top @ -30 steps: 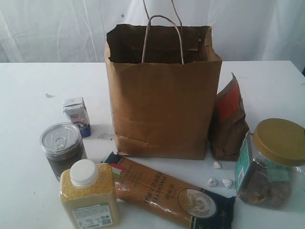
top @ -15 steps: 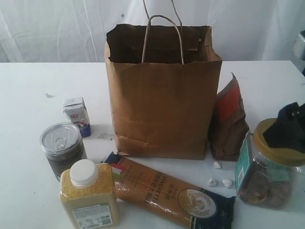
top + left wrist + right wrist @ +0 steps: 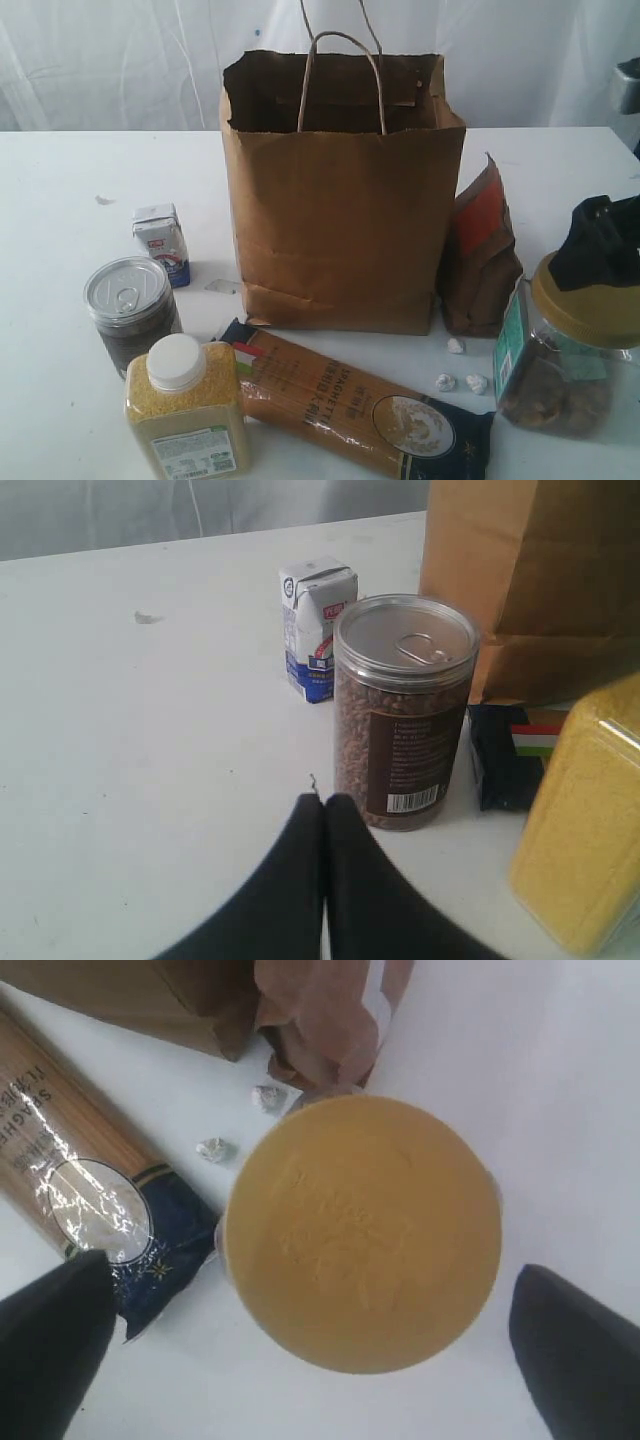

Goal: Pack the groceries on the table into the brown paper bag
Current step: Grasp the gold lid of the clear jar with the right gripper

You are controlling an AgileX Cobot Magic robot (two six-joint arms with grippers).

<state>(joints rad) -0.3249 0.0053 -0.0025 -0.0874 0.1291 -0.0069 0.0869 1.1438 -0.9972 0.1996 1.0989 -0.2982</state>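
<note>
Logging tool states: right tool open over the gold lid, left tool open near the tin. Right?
No: the left wrist view shows the left tool shut near the pull-tab tin. The right tool is open over the gold-lidded glass jar.

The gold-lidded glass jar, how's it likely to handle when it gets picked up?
The gold-lidded glass jar looks full, so probably heavy, and breakable if dropped. Its wide smooth lid may slip between the open fingers. Upright on a broad base, it seems unlikely to tip.

Likely a lab-style test setup: a plain white surface with a few small marks, a white draped sheet closing off the far side, and groceries laid out around a brown paper bag.
</note>
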